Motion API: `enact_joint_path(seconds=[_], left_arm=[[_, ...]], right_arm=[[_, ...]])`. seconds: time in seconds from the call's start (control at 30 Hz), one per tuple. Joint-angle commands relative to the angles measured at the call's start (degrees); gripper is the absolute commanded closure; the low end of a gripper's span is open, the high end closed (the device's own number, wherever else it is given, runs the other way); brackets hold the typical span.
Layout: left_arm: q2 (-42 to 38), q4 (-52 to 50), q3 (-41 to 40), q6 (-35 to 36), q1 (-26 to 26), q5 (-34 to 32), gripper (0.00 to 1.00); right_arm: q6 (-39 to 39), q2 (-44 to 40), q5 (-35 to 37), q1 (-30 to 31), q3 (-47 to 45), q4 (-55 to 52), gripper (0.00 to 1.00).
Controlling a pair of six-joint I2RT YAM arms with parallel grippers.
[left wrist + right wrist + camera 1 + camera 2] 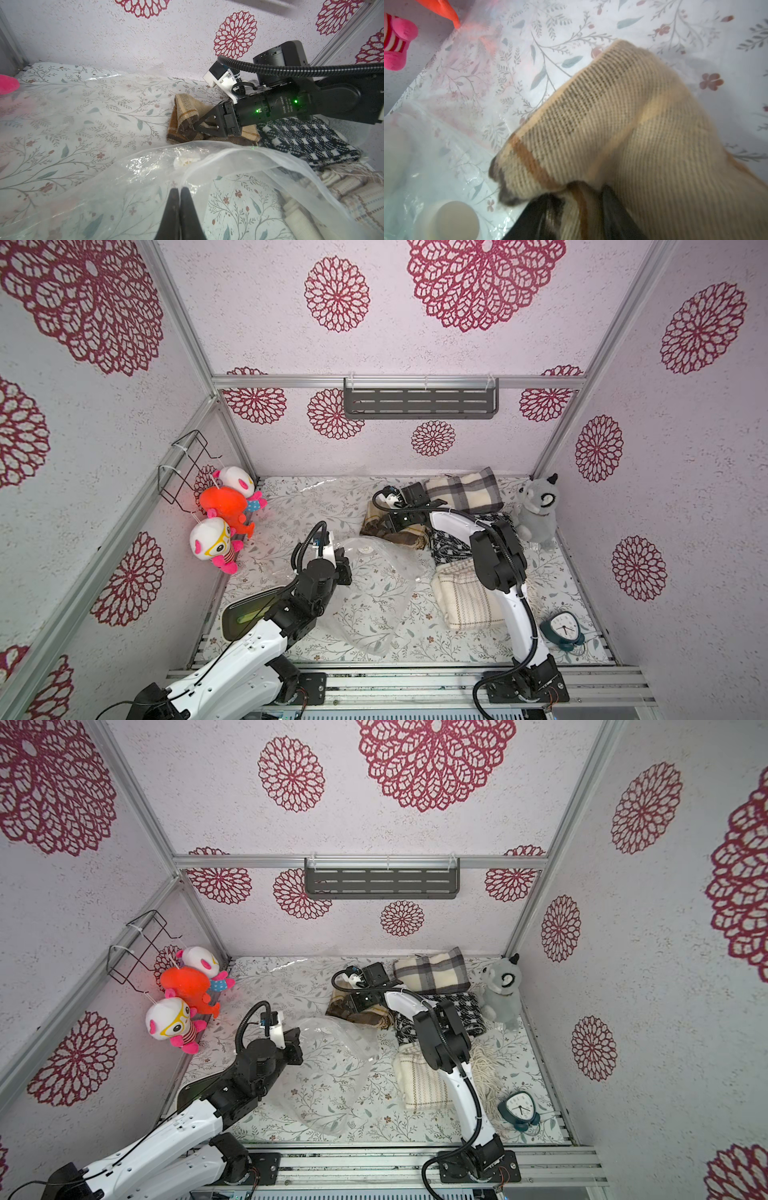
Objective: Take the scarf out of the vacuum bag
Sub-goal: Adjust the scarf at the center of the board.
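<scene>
The vacuum bag (374, 597) (328, 1077) lies crumpled and slack at the middle of the floral table in both top views, its round white valve cap (365, 549) (186, 162) (454, 220) facing up. My left gripper (179, 190) (345, 566) is shut on a fold of the bag's clear film at its near left side. The scarf (390, 531) (187, 120) (612, 116), tan and brown plaid, sits outside the bag just behind it. My right gripper (577, 191) (384, 526) is opening on the scarf's bunched fabric.
Three other folded scarves lie on the right: grey plaid (461, 491), black-and-white (449, 545), cream (465, 601). A grey plush (536, 510) and a clock (563, 628) sit by the right wall. Plush toys (224, 510) hang at the left; a shelf (419, 400) is on the back wall.
</scene>
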Motion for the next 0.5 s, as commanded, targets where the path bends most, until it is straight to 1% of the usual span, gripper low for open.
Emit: enact_joint_path(seconds=[0.0, 0.13, 0.2, 0.3, 0.4, 0.47], left_arm=[[-0.99, 0.98, -0.39, -0.65, -0.07, -0.02, 1.0], [-1.02, 0.86, -0.48, -0.71, -0.07, -0.15, 1.0], [-1.3, 0.85, -0.74, -0.66, -0.08, -0.22, 1.0], [-1.58, 1.25, -1.1, -0.75, -0.16, 0.04, 1.0], [-1.24, 1.65, -0.96, -0.78, -0.18, 0.49, 1.0], [-0.82, 1.69, -0.9, -0.69, -0.33, 0.76, 1.0]], right_arm=[[0.0, -7.64, 5.22, 1.0, -0.23, 3.14, 0.51], [2.78, -11.8, 11.03, 1.87, -2.72, 3.04, 0.49], [4.62, -15.51, 14.2, 2.61, -8.09, 3.96, 0.49], [11.65, -21.74, 20.45, 3.5, -18.16, 6.38, 0.5], [17.64, -27.88, 22.94, 5.15, -28.9, 10.06, 0.51], [18.89, -30.06, 24.09, 6.31, -33.41, 12.44, 0.51]])
